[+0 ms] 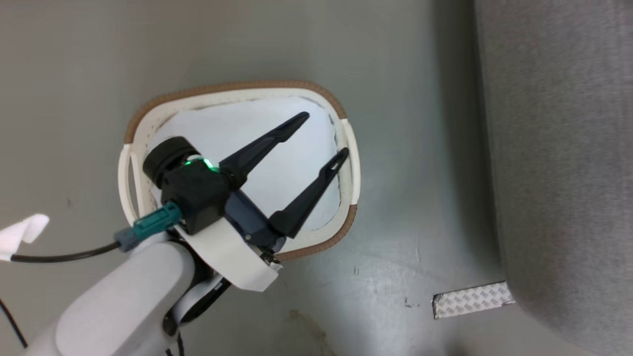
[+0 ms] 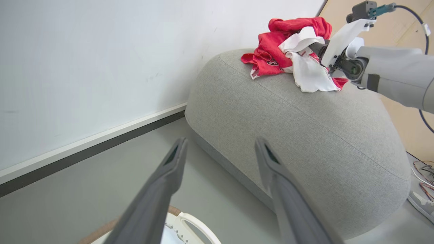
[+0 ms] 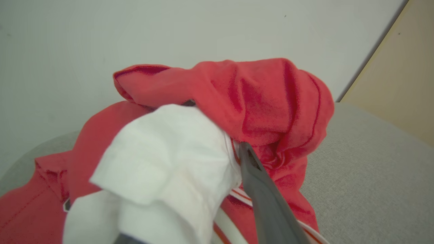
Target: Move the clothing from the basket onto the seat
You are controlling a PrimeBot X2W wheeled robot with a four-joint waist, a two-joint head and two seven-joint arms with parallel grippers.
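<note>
The basket [image 1: 237, 91] stands on the grey floor with just its pale lining showing inside. My left gripper [image 1: 325, 133] hovers over it, open, with nothing between its fingers; in the left wrist view the left gripper [image 2: 220, 140] points toward the seat [image 2: 298, 135]. The red and white clothing [image 2: 281, 44] lies bunched on top of the seat. My right gripper [image 2: 320, 51] is pushed into that pile. In the right wrist view the clothing [image 3: 257, 95] fills the space at the right gripper [image 3: 203, 145]. One finger [image 3: 261, 193] shows bare; white cloth covers the other. The fingers stand apart.
The seat [image 1: 559, 148] runs down the right side of the head view, close to the basket. A silver tape patch [image 1: 472, 299] is stuck to the floor at its foot. A white wall [image 2: 101, 61] with a dark skirting lies behind. Loose cables [image 2: 423, 169] lie at the far right.
</note>
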